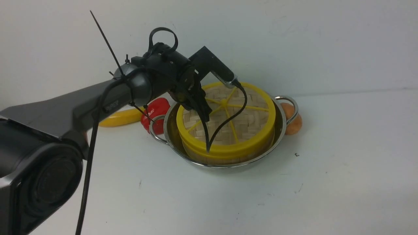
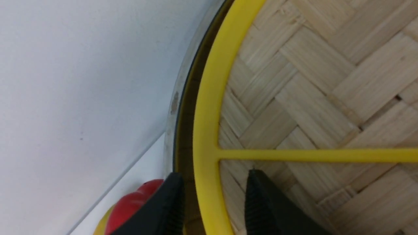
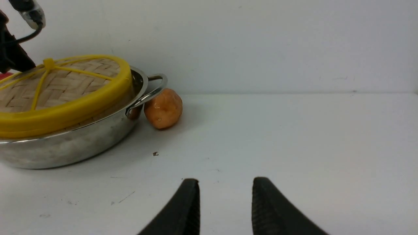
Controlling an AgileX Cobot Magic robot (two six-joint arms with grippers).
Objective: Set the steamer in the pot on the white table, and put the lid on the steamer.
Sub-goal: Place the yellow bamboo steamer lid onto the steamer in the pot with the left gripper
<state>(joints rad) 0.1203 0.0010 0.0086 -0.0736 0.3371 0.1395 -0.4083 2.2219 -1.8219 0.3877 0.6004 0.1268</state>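
Left gripper (image 2: 214, 173) hangs over the far-left part of the pot, its two black fingers (image 2: 261, 202) apart and straddling the lid's yellow rim, one outside it and one over the weave, with a gap showing on each side, so nothing is clamped. Right gripper (image 3: 226, 179) hovers over bare tabletop toward the right, jaws apart and holding nothing, well apart from the pot. Beneath everything lies the plain white table (image 1: 326, 179) with small dark specks, running back to a pale wall. The dark grey left arm (image 1: 65, 111) reaches in from the near left corner, trailing black cables. Close to the table's far edge stands the wide, shallow stainless-steel pot (image 1: 222, 165) with two loop handles. Inside it sits the round bamboo steamer (image 1: 228, 159), only its yellow-rimmed side wall showing. On top of the steamer rests the flat woven-bamboo lid (image 1: 241, 124) with thick yellow rim and yellow spokes meeting at a hub. Behind the pot's left handle lie a long yellow fruit-like piece (image 1: 120, 118) and a shiny red pepper-like toy (image 1: 158, 109). A small orange-brown potato-like lump (image 1: 294, 125) sits just beside the right handle.
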